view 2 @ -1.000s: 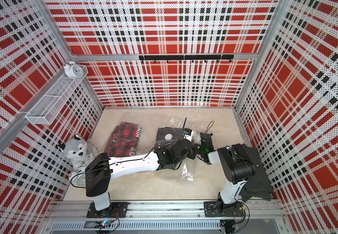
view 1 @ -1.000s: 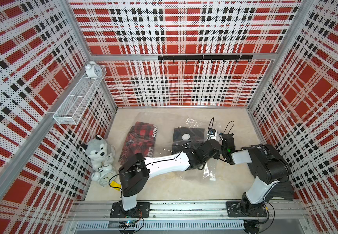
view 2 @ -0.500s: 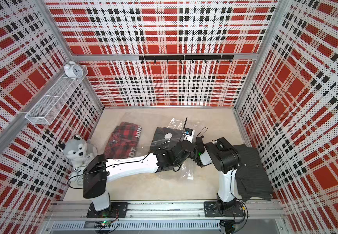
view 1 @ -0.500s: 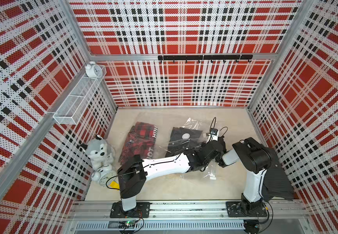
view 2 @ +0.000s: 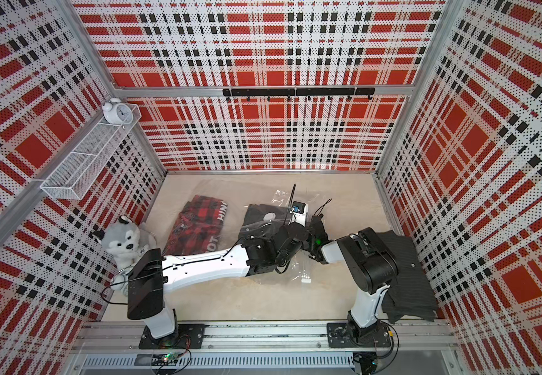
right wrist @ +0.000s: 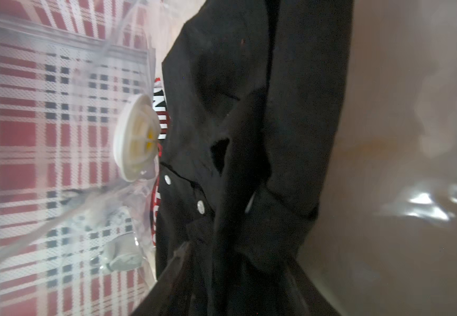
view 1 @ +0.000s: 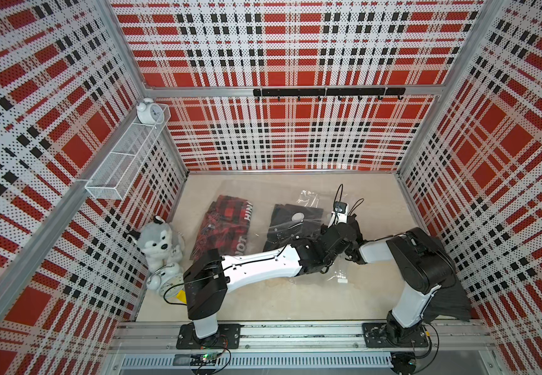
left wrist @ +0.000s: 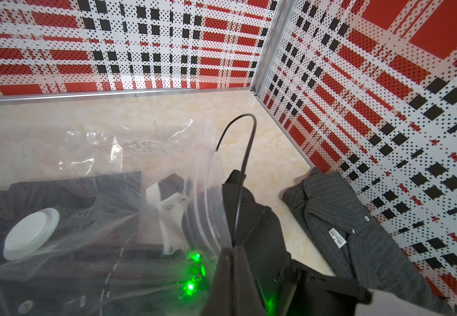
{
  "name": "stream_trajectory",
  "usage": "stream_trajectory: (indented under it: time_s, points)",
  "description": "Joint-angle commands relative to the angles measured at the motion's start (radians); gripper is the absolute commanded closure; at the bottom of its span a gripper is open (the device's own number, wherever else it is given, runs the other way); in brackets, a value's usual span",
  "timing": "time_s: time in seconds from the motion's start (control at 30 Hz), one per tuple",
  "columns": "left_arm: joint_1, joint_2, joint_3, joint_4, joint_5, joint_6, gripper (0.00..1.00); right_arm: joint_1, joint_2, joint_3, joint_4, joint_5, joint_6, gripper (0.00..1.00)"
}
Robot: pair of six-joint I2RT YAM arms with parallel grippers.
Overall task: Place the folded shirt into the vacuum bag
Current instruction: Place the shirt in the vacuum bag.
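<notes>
- Firstly, at the far left the plush husky (view 1: 157, 238) and the red plaid shirt (view 1: 225, 227) lie where they did a second ago; neither is part of this step.
- Next along, the black shirt (view 1: 287, 227) lies inside the vacuum bag (view 1: 310, 196), under its round white valve (view 1: 298, 216). It has slid slightly leftward, deeper in, over the last second.
- Beside it, the left gripper (left wrist: 232, 247) stays pressed together on the bag's ribbed mouth edge, holding that lip lifted off the table (view 1: 263, 308).
- Just behind that lip, the right gripper (left wrist: 164, 219) has pushed in through the mouth and sits inside the film against the black cloth. Its fingertips are faint against the dark fabric, but they are spreading, not pinching the shirt.
- Further right, the right arm's elbow has shifted toward the bag, and the grey striped shirt (view 1: 448, 292) lies unmoved by the wall.
- Judging from this, the insertion looks almost done, since the shirt is in. What remains is probably to draw the right gripper out without dragging cloth back through the opening the left one holds.
</notes>
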Motion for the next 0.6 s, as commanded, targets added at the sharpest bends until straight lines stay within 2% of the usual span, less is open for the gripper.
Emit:
stream_trajectory:
  time_s: [0.0,0.13,0.2,0.4,0.47,0.53,0.57]
  points:
    - [-0.011,-0.036,0.002,0.036,0.012,0.015,1.0,0.002,-0.045,0.003,-0.158,0.085,-0.09,0.41]
    - [-0.011,-0.035,0.002,0.048,0.028,0.015,1.0,0.0,0.023,0.041,-0.129,0.059,-0.076,0.4]
    - [-0.013,-0.036,0.005,0.05,0.033,0.014,1.0,0.0,0.069,0.063,-0.102,0.05,-0.06,0.43]
    - [-0.016,-0.032,0.01,0.052,0.047,0.016,1.0,0.023,0.151,0.11,0.045,0.003,0.004,0.81]
    - [-0.02,-0.032,0.013,0.056,0.049,0.018,1.0,0.041,0.162,0.134,0.064,-0.006,0.008,0.84]
    - [-0.025,-0.031,0.013,0.06,0.047,0.021,1.0,0.066,0.18,0.17,0.141,-0.052,0.022,0.92]
    - [-0.028,-0.031,0.011,0.063,0.047,0.022,1.0,0.076,0.186,0.183,0.16,-0.059,0.027,0.92]
